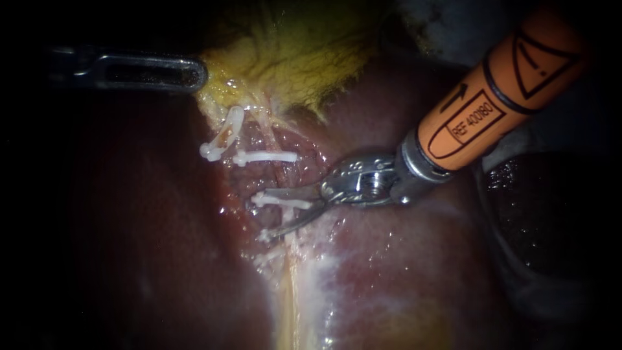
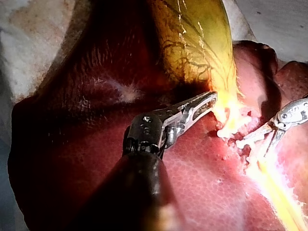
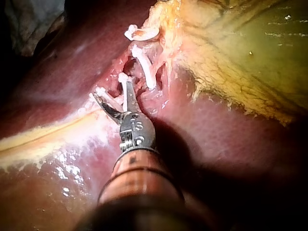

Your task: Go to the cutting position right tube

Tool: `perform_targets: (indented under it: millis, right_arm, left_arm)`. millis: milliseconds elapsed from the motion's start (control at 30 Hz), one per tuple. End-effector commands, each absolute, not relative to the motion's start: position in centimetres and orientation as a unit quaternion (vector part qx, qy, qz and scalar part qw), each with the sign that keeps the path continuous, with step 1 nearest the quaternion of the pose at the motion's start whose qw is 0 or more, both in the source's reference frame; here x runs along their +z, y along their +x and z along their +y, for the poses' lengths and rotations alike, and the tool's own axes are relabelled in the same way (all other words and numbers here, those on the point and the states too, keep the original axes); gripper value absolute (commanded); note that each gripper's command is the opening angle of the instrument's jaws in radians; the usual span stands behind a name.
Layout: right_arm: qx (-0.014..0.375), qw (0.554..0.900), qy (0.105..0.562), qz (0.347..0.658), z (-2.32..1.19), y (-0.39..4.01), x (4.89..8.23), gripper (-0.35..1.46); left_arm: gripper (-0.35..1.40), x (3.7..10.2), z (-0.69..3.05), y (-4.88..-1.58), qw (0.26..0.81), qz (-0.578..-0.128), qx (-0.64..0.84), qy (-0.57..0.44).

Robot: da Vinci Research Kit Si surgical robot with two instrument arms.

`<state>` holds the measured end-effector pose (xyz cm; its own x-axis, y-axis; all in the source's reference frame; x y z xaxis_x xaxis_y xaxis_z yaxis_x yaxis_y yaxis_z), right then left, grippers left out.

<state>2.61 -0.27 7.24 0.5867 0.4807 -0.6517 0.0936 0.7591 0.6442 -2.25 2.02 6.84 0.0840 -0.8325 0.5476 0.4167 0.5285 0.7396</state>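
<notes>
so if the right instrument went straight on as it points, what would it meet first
Probably the white clip between the right instrument's open jaws, with the tissue it sits on just behind; depth is unclear.

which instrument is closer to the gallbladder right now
Left. The left instrument has its tip at the edge of the gallbladder; the right instrument is farther off, its open jaws either side of a clip.

Printed marks (image 1: 476, 120) — right instrument (image 1: 264, 215) only

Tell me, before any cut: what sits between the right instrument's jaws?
A white clip lies between the right instrument's open jaws; the endoscope view shows it best.
</notes>
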Motion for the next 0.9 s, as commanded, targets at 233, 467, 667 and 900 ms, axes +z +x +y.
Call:
perform_targets:
  millis: [233,467,667,900]
  right_arm:
    - [0.111,0.828,0.329,0.441,-0.26,2.45,7.2,0.95]
    - [0.11,0.827,0.331,0.441,-0.21,2.33,7.17,0.95]
    - [0.11,0.827,0.331,0.441,-0.18,2.26,7.2,0.95]
    - [0.112,0.827,0.331,0.441,-0.13,2.23,7.24,0.95]
  left_arm:
    - [-0.35,6.84,2.02,-2.24,0.708,-0.513,-0.441,0.203]
    - [-0.35,6.84,2.02,-2.24,0.708,-0.513,-0.441,0.203]
    - [-0.35,6.84,2.02,-2.24,0.708,-0.513,-0.441,0.203]
    - [-0.35,6.84,2.02,-2.24,0.708,-0.513,-0.441,0.203]
